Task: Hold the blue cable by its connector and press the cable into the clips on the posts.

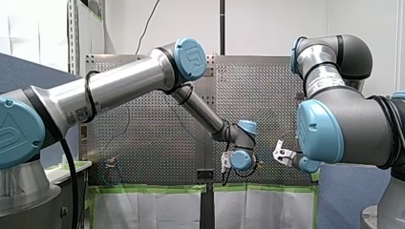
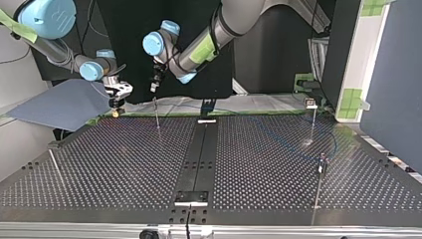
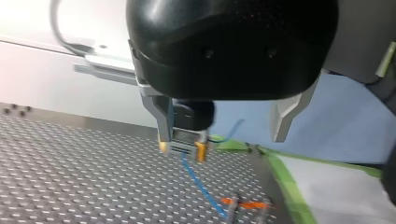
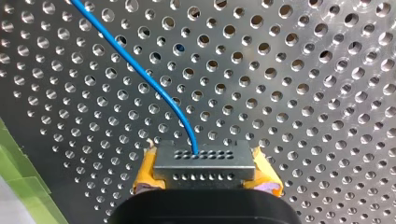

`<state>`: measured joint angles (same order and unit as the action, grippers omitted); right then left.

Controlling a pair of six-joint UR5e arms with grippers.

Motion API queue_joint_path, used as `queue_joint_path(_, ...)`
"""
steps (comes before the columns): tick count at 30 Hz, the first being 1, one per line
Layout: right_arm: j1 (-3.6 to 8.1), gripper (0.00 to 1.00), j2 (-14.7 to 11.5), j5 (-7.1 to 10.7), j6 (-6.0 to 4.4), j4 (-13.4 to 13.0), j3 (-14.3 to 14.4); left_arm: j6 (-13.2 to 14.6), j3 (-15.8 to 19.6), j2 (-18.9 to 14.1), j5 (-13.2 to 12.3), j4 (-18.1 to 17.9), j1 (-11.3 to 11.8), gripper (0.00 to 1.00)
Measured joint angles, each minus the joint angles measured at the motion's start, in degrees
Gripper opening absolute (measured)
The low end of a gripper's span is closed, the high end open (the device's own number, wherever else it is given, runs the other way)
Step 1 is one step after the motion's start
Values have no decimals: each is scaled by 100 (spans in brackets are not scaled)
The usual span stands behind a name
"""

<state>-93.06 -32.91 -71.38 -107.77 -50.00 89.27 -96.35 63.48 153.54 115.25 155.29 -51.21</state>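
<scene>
Thin blue cable (image 4: 135, 68) curves away from its grey connector (image 4: 204, 165), a block with two hole rows.

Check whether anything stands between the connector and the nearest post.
Nothing on the table does: bare holes lie between the connector, in my right gripper, and the post; my left gripper hangs open near its top.
</scene>
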Motion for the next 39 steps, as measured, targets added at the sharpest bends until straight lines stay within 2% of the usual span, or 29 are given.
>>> queue_joint_path(15, -5, 0, 0, 0, 0, 7, 0, -636, 724, -724, -4, -664, 175, 100)
queue_joint_path(21, -17, 0, -1, 0, 0, 7, 0, -863, 1017, -1019, 0, -658, 310, 100)
queue_joint_path(29, -28, 0, -1, 19, 0, 7, 0, -954, 1394, -1396, -42, -591, 451, 100)
queue_joint_path(39, -33, 0, -2, 34, 0, 7, 0, -985, 1871, -1873, -68, -547, 511, 100)
